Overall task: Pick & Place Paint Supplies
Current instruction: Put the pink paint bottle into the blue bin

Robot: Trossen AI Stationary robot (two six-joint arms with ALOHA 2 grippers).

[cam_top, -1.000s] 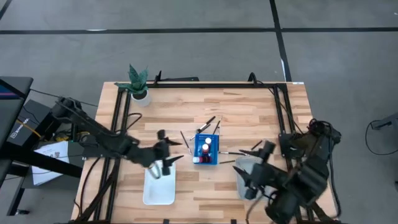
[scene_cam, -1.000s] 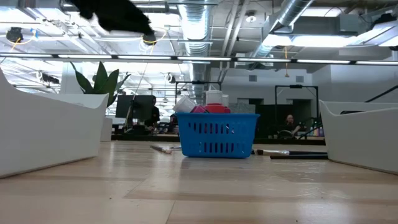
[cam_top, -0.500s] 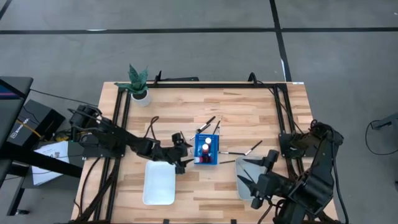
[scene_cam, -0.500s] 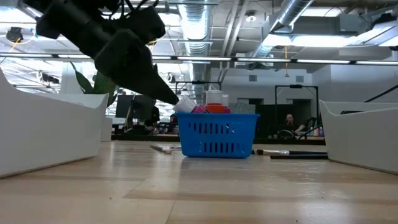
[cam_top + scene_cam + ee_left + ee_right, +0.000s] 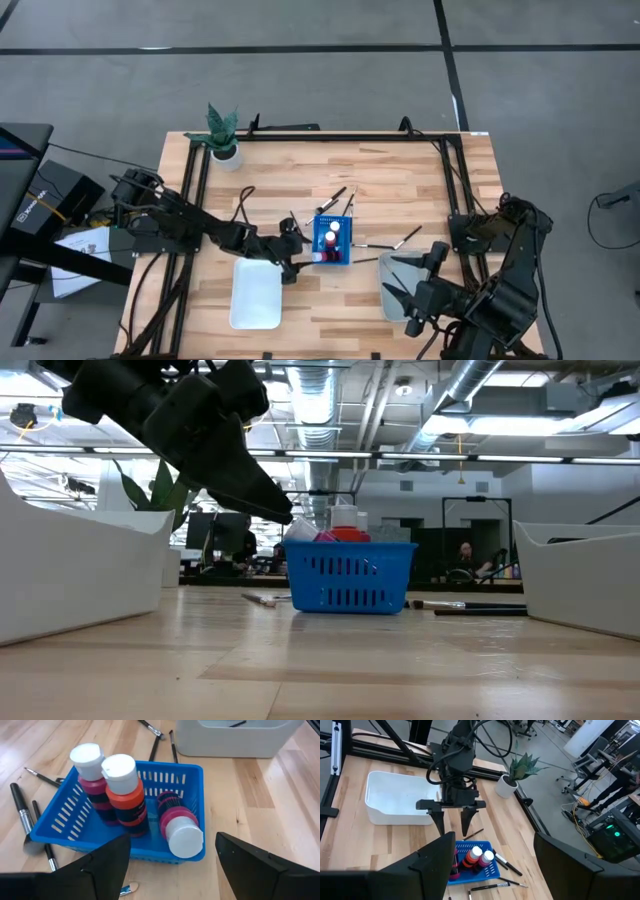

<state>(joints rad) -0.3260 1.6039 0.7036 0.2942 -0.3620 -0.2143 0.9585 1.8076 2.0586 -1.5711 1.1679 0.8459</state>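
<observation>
Your left gripper point(image 5: 170, 855) has swung from the white tray point(image 5: 255, 295) to the blue slatted basket point(image 5: 75, 817), jaws wide and empty, poised just off its left edge, beside the white-capped paint bottles point(image 5: 125, 795) inside

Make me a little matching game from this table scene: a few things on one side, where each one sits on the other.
Things:
1. Small red paint bottles with white caps
2. Open left gripper
3. Potted green plant
4. Thin dark-handled brush

Places:
a. table's far left corner
b. inside the blue plastic basket
c. on bare wood behind the basket
d. at the basket's left side

Pairs: 1-b, 2-d, 3-a, 4-c
</observation>
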